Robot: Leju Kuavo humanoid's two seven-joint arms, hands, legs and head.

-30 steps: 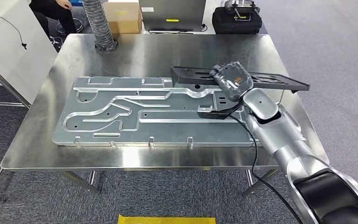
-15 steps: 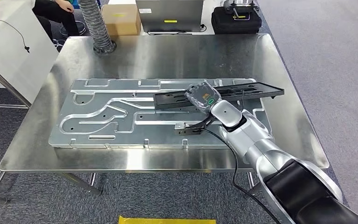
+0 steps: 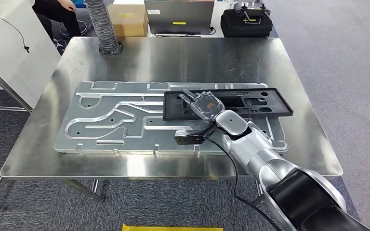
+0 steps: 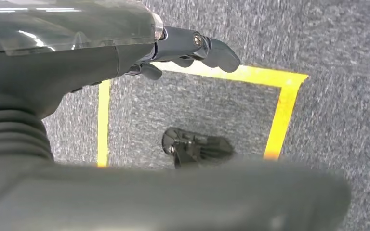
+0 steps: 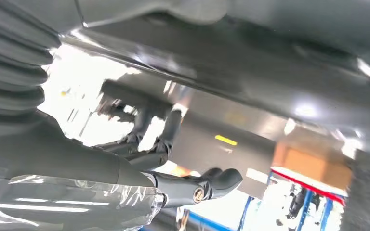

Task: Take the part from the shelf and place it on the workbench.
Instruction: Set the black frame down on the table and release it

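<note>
**Black part lying flat on the desk's grey plate**

The right robot hand [image 3: 203,105] is open over the long black part [image 3: 241,102] near its left end, reaching in from the lower right on its silver arm [image 3: 255,149]. The part is lying roughly level on the right half of the large machined grey plate [image 3: 111,120], which is resting on the steel desk [image 3: 173,57]. In the right wrist view the dark fingers [image 5: 164,139] are stretched out, clear of the part. The left robot hand [image 4: 188,45] is hanging over grey carpet marked with yellow tape [image 4: 279,115], its fingers partly curled and holding nothing. Beyond the desk's far edge a cardboard box [image 3: 128,17] and a black case [image 3: 246,20] are standing; a ribbed hose is standing on the desk.
</note>
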